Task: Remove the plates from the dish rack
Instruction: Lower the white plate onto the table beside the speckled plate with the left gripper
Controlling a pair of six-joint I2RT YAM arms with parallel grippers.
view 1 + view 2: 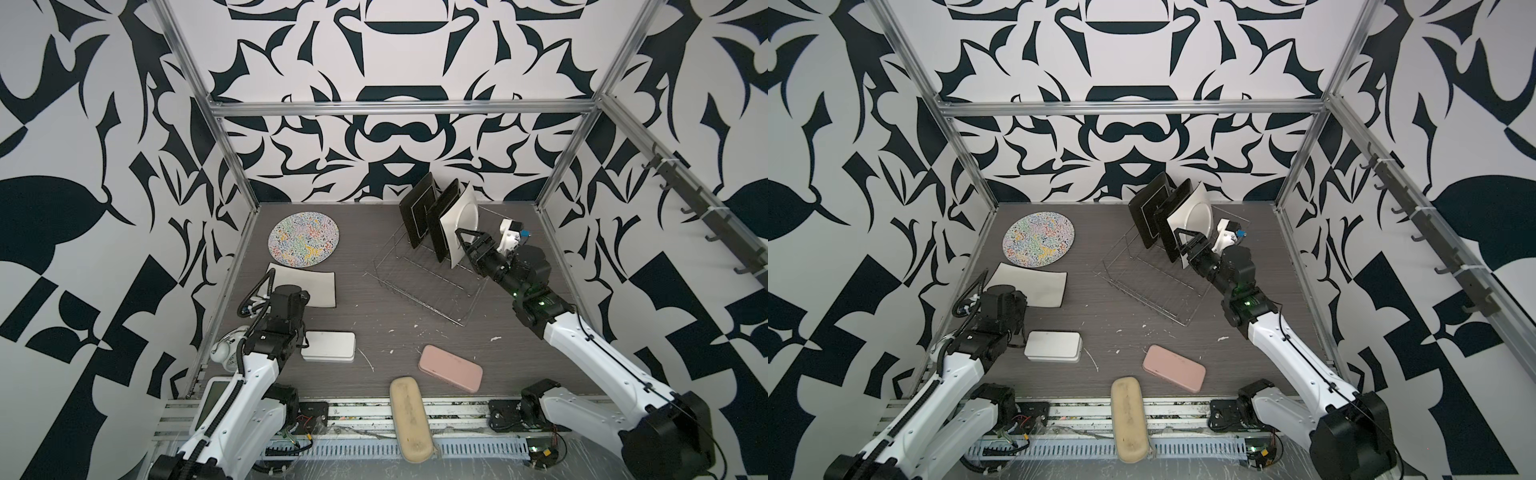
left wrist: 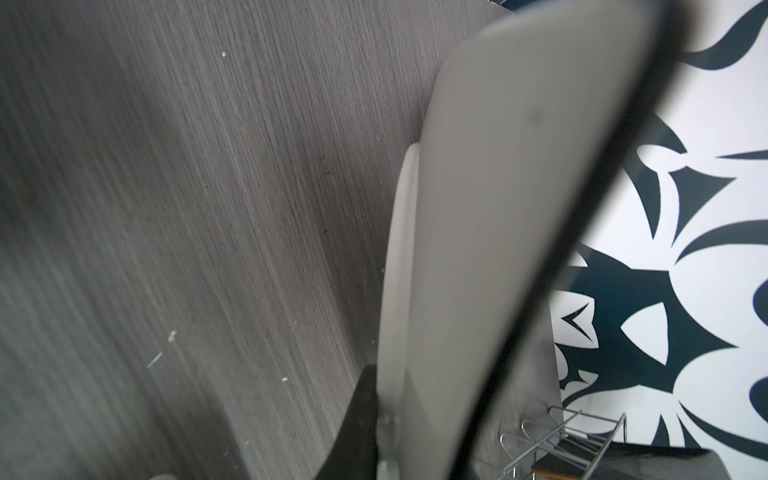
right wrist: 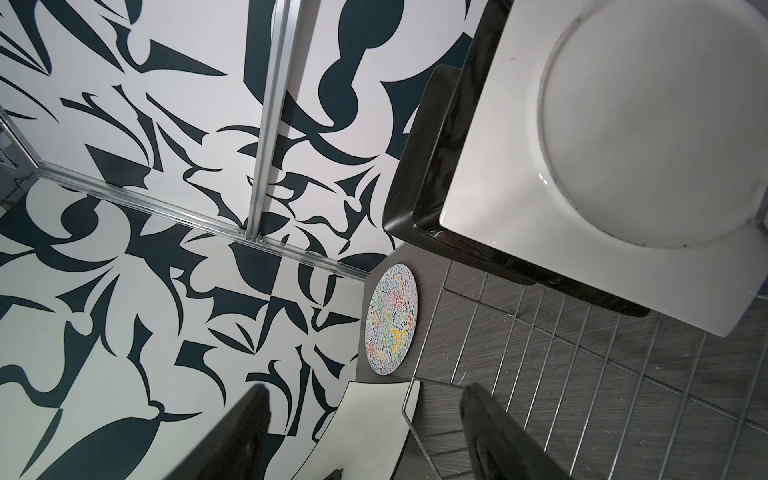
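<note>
Dish rack (image 1: 424,291) at right rear of counter (image 1: 415,353): two black square plates (image 1: 415,220) and a white-backed plate (image 1: 461,214) upright. Pose: right arm (image 1: 582,345) outstretched, right claw (image 1: 461,243) agape at white-backed plate's lower edge; left arm (image 1: 257,365) folded, left claw (image 2: 374,419) clamped on cream square plate (image 1: 309,284) beside round squiggle plate (image 1: 303,237). White box, pink box and long cream case between.

Three walls (image 1: 395,62) enclose the scene, white and covered with large dark navy abstract shapes, some curved, some pointed. A silver aluminium frame (image 1: 399,109) runs up the corners and across the back wall. The tabletop (image 1: 365,232) is grey wood grain, flecked with small white marks. A rail of dark hooks (image 1: 706,208) slants along the right-hand wall. The light is soft and even.
</note>
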